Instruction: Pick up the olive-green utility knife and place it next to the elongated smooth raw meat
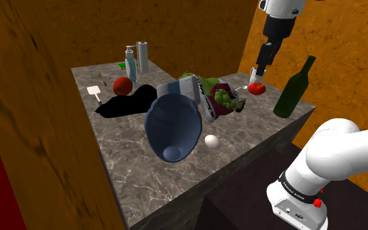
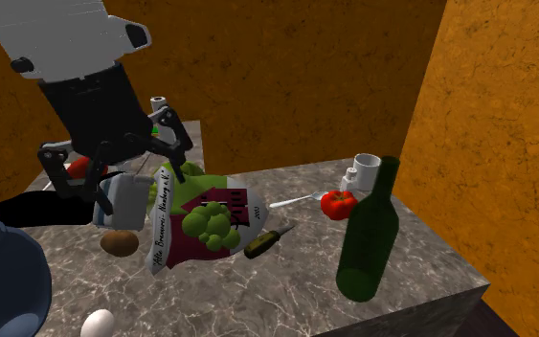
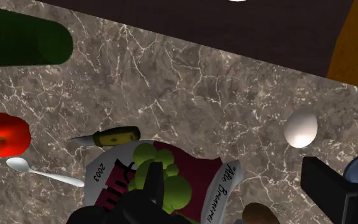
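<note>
Black two-finger gripper [image 2: 116,153], jaws spread wide and empty, hangs in the second exterior view's upper left; olive-green-handled utility knife [image 2: 269,239] lies on grey marble tabletop [image 2: 286,302] near frame centre

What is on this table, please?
knife: one, olive handle, beside bag
bag: one, white and maroon, centre
grapes: one bunch, green, on bag
tomato: one, red, by spoon
spoon: one, pale, beside knife
bottle: one, dark green, table edge
egg: one, white, near bowl
bowl: one, blue, tilted beside egg
long lump: one, black, behind bowl
apple: one, red, by long lump
cup: one, white, beside tomato
potato: one, brown, by bag
can: one, grey, far corner
spray bottle: one, pale, beside can
table: one, grey marble, underneath
gripper: one, black, open, above table
</note>
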Robot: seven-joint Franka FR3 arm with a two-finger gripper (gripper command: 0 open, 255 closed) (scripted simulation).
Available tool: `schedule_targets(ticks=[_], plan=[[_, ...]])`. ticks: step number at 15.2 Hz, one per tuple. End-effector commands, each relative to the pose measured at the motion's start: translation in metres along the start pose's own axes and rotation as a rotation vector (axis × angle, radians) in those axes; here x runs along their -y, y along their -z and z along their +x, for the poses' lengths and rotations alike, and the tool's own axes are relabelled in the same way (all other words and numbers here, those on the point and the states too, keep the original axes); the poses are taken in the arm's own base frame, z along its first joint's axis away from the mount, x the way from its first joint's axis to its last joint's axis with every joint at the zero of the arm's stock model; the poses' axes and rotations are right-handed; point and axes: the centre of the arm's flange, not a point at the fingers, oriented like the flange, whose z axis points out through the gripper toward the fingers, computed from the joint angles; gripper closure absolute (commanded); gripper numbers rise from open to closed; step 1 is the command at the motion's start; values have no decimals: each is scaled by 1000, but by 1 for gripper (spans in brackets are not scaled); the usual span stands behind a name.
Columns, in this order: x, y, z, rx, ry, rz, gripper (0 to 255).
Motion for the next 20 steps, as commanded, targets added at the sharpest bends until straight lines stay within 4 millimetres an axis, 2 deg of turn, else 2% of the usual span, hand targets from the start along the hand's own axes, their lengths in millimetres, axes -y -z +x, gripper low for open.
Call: schedule_targets(ticks=[1,5,10,15,20], plan=[[0,0,0,0,0,0,0],[-51,-31,-7,1,179,56,0],[-112,-73,-2,3,402,125,0],[-168,-120,15,5,625,194,0],[-215,-170,44,7,848,264,0]])
